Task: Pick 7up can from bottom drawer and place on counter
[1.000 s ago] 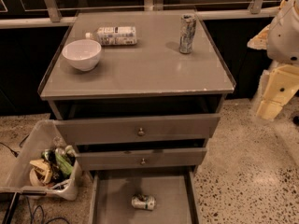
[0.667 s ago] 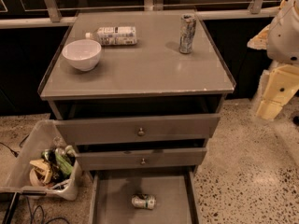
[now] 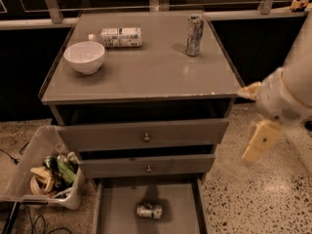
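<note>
7up can (image 3: 149,211) lying in btm drawer (image 3: 122,204), low middle.
Mid right: gripper (image 3: 246,123) w/ fingers (image 3: 261,140) spread apart, holding nothing.

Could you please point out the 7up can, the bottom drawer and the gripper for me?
7up can (image 3: 149,210), camera view: middle of its body.
bottom drawer (image 3: 122,204), camera view: bare floor left of the can.
gripper (image 3: 253,123), camera view: its front end, far right of the view, away from the can.

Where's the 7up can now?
Dented green-and-white 7up can lies on its side in the open grey bottom drawer, bottom centre; the hand hangs right of the grey counter.
</note>
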`<state>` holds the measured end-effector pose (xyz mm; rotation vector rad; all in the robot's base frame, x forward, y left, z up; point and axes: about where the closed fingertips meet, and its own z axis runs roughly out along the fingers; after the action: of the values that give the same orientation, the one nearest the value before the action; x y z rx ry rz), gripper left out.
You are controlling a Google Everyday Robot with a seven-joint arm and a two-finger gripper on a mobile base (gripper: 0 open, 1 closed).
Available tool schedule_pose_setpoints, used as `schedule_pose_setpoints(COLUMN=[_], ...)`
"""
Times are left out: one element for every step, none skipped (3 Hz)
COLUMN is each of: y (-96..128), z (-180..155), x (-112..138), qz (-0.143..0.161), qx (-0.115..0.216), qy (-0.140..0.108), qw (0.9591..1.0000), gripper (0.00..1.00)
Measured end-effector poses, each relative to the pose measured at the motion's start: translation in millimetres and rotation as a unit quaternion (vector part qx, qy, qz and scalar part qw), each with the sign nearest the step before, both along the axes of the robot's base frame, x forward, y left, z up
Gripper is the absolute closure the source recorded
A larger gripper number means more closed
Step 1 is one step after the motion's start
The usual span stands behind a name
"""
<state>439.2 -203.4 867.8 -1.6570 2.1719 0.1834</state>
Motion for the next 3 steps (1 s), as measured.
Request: schedule_pose_setpoints(y=[17, 17, 33], z=[-109, -108, -147], x=[-15, -14, -19], qz=[0.017, 0.016, 0.017], qx=[0.064, 0.064, 0.081], qy=[-0.002, -0.002, 0.035], qw=[0.9978, 0.9978, 0.9959], gripper=[0.00, 0.00, 0.00])
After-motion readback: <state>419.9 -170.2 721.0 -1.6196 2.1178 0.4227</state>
